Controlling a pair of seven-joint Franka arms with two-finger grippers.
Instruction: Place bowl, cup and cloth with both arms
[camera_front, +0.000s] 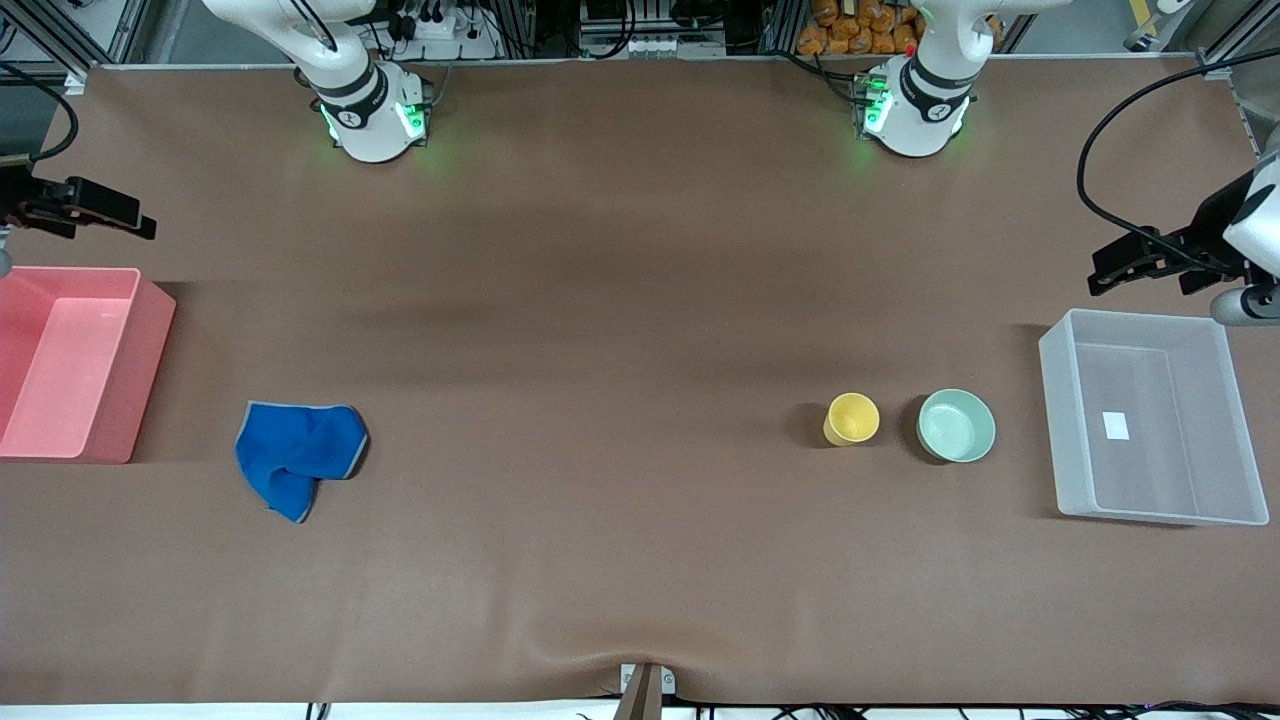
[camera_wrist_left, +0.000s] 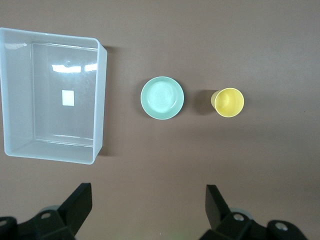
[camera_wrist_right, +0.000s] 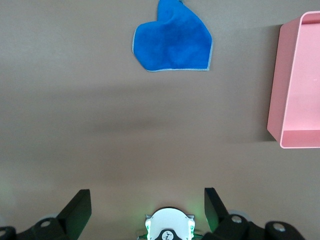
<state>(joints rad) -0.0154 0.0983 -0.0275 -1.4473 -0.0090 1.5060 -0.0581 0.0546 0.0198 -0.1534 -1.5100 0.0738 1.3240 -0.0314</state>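
Cloth (camera_front: 300, 455) folded; both tools' (camera_wrist_left: 147, 205) (camera_wrist_right: 147, 205) fingertips in view.

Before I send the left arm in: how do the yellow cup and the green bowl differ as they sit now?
The cup is yellow and narrower; the bowl is pale mint green and wider. The cup looks taller for its width, the bowl shallower. The bowl sits closer to the clear bin, with the cup beside it toward the right arm's end. Both stand upright, mouths up, apparently empty, apart from each other and untouched.
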